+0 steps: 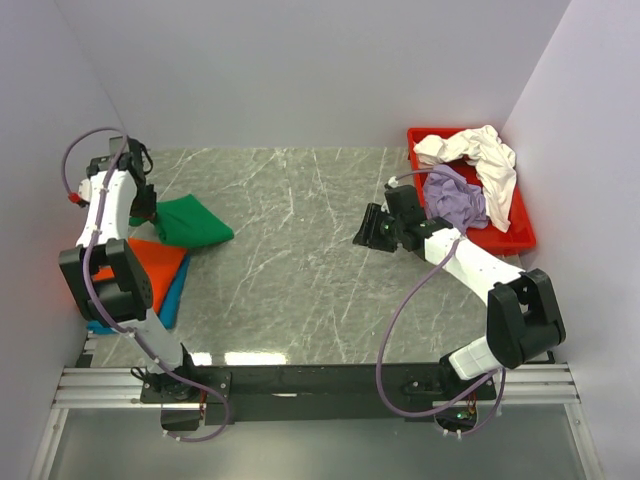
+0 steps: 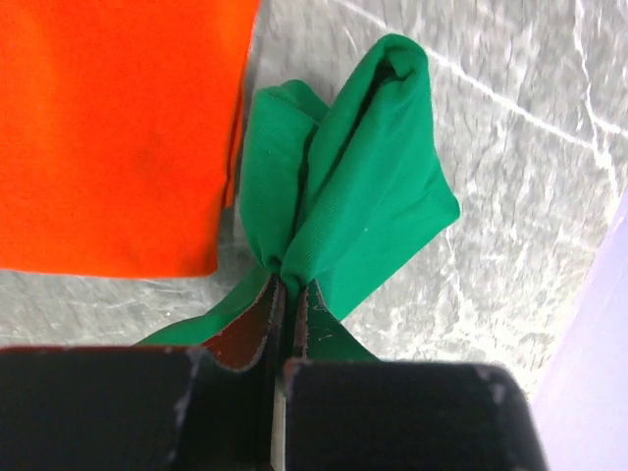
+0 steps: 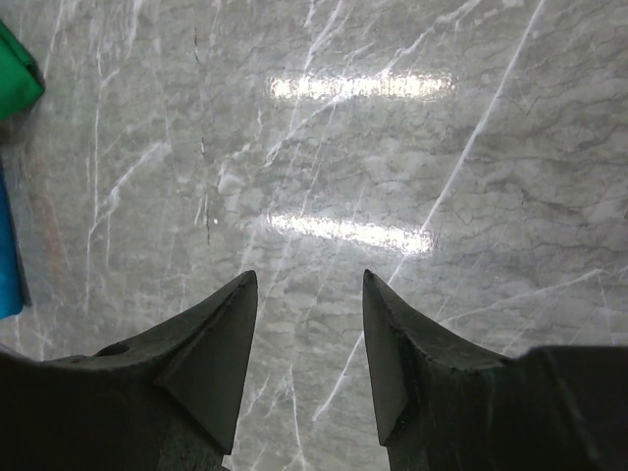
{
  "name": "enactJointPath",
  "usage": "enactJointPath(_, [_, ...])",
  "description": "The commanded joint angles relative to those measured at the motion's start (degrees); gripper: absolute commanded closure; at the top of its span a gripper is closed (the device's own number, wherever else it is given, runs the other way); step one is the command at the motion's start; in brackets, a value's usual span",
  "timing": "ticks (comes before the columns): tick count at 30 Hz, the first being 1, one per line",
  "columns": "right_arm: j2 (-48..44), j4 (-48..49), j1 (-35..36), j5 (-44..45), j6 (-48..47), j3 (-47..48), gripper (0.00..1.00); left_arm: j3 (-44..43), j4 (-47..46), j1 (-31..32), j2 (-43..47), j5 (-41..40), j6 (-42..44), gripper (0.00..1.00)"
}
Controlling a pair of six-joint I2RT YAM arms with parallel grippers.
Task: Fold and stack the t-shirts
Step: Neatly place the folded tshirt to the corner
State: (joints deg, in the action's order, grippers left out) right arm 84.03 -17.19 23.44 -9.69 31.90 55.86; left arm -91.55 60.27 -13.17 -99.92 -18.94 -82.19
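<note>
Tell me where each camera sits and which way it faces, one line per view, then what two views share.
Top external: high behind the arm bases, looking down on the table; both arms show whole.
Left wrist: on the left arm, looking down along the left gripper, shut on the green t-shirt, beside the orange t-shirt.
Right wrist: on the right arm, looking down past the open right gripper onto bare marble.
Shared: the green t-shirt shows in the top and left wrist views.

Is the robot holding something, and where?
The left gripper pinches the bright green cloth t-shirt at a bunched fold; the right gripper holds nothing.
</note>
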Motion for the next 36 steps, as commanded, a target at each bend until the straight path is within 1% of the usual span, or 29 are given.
enactJointPath(1, [-2.99, 0.05, 0.73, 0.2, 0.18, 1.1, 0.46, -2.49, 2.57, -2.12, 3.41, -1.71, 1.24, 0.99])
enactJointPath(6, [-3.08, -0.21, 0.99, 0.11, 0.27, 1.27, 0.46, -5.3, 4.15, -3.27, 4.64, -3.47, 3.35, 0.99])
enactJointPath(15, [-2.99, -0.04, 1.78, 0.29, 0.62, 1.71, 0.46, -11.46, 6.09, -3.53, 4.38, -4.09, 6.07, 0.99])
enactJointPath(23, [-2.82, -0.39, 1.87, 0.55, 0.27, 2.06, 0.46, -16.11, 7.76, -3.53, 3.5, -4.26, 6.52, 0.99])
enactJointPath(36, [-3.43, -0.65, 2.05, 0.47, 0.35, 2.15, 0.46, -16.73, 7.05, -3.71, 7.45, -6.2, 8.28, 1.0])
